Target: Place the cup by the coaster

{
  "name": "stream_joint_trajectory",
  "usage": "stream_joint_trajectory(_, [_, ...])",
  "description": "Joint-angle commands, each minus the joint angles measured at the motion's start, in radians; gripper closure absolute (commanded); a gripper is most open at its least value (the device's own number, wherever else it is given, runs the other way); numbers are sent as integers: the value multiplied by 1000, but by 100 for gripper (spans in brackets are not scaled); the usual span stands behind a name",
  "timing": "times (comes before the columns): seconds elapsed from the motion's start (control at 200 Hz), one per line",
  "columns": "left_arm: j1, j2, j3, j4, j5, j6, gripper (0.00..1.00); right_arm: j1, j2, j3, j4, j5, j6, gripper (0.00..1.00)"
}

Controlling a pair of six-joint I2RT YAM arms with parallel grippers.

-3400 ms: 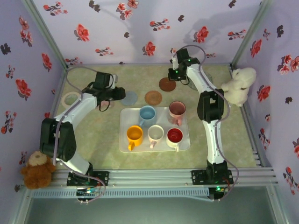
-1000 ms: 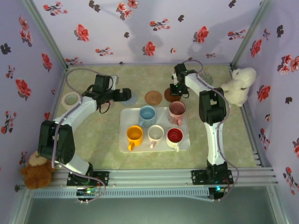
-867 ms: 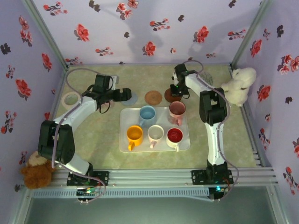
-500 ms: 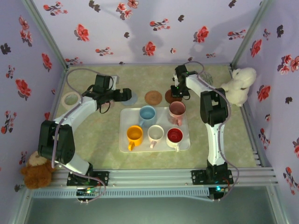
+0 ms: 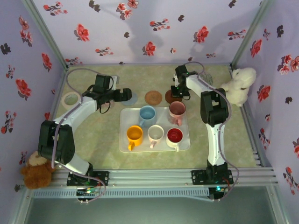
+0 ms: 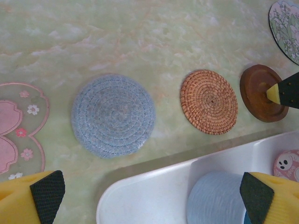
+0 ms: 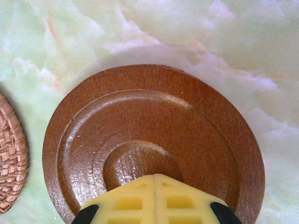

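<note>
And the right claw [image 7: 154,178] is pressed together, tips right over the wooden coaster [image 7: 140,126] at the far side of the bench [image 5: 107,135]. The left claw [image 6: 150,193] is spread wide, hanging above the blue woven coaster [image 6: 113,115] and the far-left corner of the tray [image 6: 140,200]. The blue cup [image 5: 147,113] and pink cup [image 5: 177,110] sit in the tray's far row, near the coasters.

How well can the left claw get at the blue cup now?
Probably yes: the left claw hangs open just beyond the far rim of the tray, beside the blue cup, and nothing stands between them.
</note>
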Motion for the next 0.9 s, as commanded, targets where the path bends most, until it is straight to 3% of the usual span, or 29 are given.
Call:
stream_joint_trajectory(0.0, [-6,-34,-8,10,7,6,1,7,-31,-9,-43,3,15,88])
stream_joint_trajectory(0.45, [-8,-45,7,3,5,9,1,5,-78,82,-78,-26,-1,67])
stream_joint_trajectory(0.715, [-20,-66,26,3,4,49,1,-30,-142,74,-91,70,-32,57])
stream_joint_trajectory(0.895, [-30,-69,47,17,4,112,1,-92,-155,61,-90,136,-38,41])
